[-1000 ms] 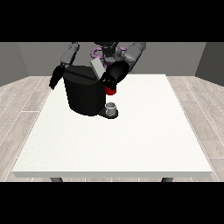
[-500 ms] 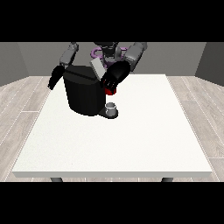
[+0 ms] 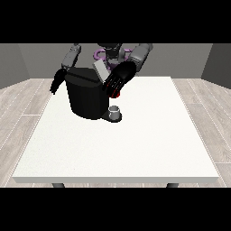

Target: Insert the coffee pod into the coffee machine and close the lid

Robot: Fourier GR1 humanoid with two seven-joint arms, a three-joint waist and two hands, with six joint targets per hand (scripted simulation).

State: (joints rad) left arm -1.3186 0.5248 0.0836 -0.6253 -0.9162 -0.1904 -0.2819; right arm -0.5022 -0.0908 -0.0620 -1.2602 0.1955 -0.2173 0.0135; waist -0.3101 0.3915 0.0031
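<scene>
Red shows under the black fingers of the hand at the view's right point(image 3: 118, 80): that is the coffee machine's pod point(image 3: 116, 94) holder, and you can see the hand is over it, just beside the upper right corner of the coffee machine point(image 3: 87, 95). Compared with half a second ago and a second ago, your hand has shifted a little to the right, away from the machine, its fingers straightening; the change is small. The grey lid point(image 3: 101, 71) stands tilted up and open behind the fingers, so the way in looks free, though you cannot see into the pod chamber from here and cannot tell whether anything is already in it. Below, a small grey cup point(image 3: 115, 111) stands on the machine's base plate; what it holds, if anything, is hidden from this angle. The hand at the view's left point(image 3: 57, 80) hangs beside the machine's far flank, close to it, and you cannot tell how its fingers lie or whether it touches the body. Judging from this, you are in the release step: you need to draw the hand away, then press the lid down. Watch that the knuckles do not knock the lid shut early on the white table point(image 3: 135, 149).
</scene>
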